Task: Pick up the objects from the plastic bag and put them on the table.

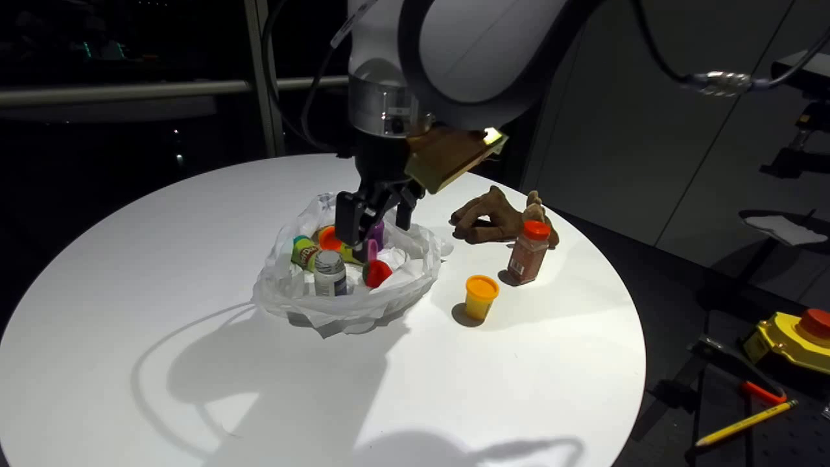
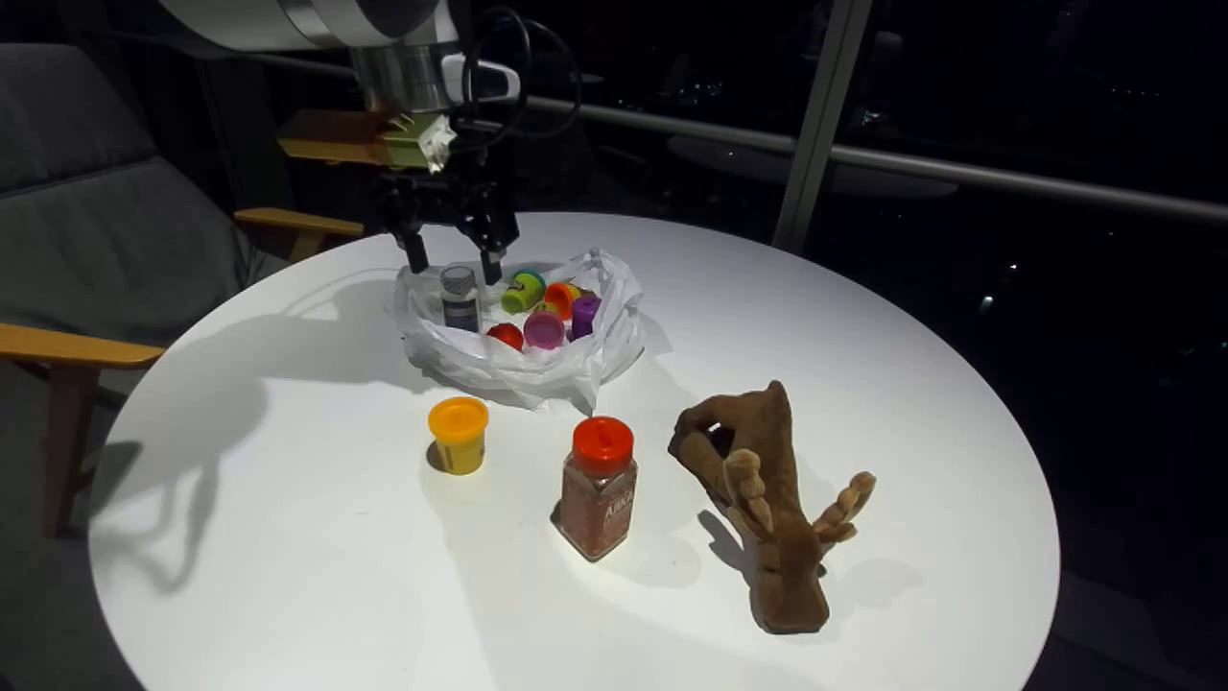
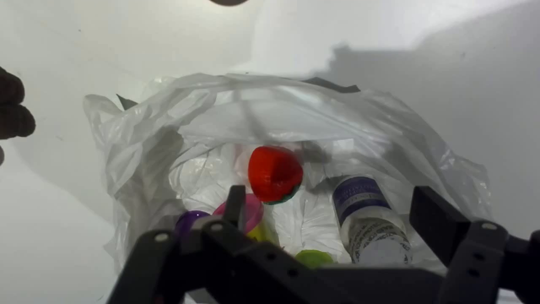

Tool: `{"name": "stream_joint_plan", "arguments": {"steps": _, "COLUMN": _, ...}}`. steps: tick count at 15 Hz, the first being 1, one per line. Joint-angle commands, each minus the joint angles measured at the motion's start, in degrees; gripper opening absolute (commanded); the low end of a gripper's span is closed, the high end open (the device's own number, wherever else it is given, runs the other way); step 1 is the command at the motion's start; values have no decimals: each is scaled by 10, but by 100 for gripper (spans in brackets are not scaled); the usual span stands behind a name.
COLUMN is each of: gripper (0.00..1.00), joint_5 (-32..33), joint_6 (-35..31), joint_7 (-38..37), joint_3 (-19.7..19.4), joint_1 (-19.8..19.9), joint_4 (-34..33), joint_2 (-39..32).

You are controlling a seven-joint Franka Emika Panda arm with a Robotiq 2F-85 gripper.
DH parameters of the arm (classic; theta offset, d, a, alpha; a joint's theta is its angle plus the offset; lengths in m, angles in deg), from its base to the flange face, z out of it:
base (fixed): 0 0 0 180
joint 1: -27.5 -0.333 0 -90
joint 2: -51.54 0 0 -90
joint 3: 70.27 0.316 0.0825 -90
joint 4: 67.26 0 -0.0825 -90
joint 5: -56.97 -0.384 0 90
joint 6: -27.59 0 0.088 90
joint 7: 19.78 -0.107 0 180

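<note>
We have the gripper above the white plastic bag, its fingers spread wide with nothing pinched between them. The purple-labelled bottle stands upright inside the bag, near the fingers in the wrist view; we judge it the likely next pick. It should prove stiff, smooth and fairly light, though we cannot tell how full it is. We would take it across its sides, below the cap, without catching the bag's soft, slippery folds. The toy strawberry looks light and apt to roll, so we would grip its widest part.

In the bag we count six: one bottle, one toy strawberry, one purple piece, one pink-topped tub, one green Play-Doh tub and one orange-topped tub; folds may hide more. On the round table we count three: one yellow tub, one red-lidded jar, one antlered plush animal.
</note>
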Motion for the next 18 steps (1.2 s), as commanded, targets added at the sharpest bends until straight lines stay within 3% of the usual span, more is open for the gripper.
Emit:
{"name": "stream_joint_plan", "arguments": {"steps": 1, "gripper": 100, "joint_5": 31, "joint_6": 20, "joint_7": 3, "joint_3": -31, "joint_1": -24, "joint_4": -100, "joint_2": -82}}
{"name": "stream_joint_plan", "arguments": {"steps": 8, "gripper": 100, "joint_5": 19, "joint_6": 60, "joint_7": 28, "joint_3": -50, "joint_1": -18, "joint_4": -188, "joint_2": -164}}
{"name": "stream_joint_plan", "arguments": {"steps": 13, "gripper": 100, "joint_5": 8, "joint_6": 119, "joint_7": 58, "joint_3": -40, "joint_1": -8, "joint_4": -229, "joint_2": -185}}
{"name": "stream_joint_plan", "arguments": {"steps": 18, "gripper": 100, "joint_5": -45, "joint_6": 152, "joint_7": 86, "joint_3": -14, "joint_1": 20, "joint_4": -246, "joint_2": -190}}
